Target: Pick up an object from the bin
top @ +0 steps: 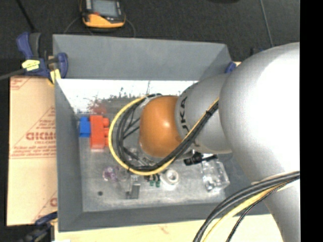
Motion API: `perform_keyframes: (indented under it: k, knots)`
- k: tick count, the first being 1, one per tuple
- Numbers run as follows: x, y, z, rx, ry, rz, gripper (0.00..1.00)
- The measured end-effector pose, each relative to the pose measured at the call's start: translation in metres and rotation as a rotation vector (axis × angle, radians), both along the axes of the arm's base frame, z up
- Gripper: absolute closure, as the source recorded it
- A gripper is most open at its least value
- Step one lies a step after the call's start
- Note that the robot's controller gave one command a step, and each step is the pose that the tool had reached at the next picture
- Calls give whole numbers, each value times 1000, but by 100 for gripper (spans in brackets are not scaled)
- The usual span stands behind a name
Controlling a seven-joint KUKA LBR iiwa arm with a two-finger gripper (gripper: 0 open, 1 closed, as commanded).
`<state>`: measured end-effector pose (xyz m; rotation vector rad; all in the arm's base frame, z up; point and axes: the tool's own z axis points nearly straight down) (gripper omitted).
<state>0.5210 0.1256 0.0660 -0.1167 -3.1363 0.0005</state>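
Grey metal bin (68, 155) walls frame what we see: the arm's orange wrist cover (159, 127) over the middle, the gripper (132, 185) low near the front. We cannot tell whether it is apart or together. Nearest lie a purplish clear piece (109, 174) and a white ring (171, 178); an orange block (99, 131) touches a blue block (84, 126) at left.

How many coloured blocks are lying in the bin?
2: a blue block at the left of the bin and an orange block just right of it. The arm may hide more.
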Motion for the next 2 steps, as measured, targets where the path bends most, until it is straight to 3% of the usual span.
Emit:
perform_keyframes:
  k: [1, 2]
  knots:
    - [1, 1, 4, 2, -5, -4, 100]
    - [-26, 19, 41, 2, -2, -28, 100]
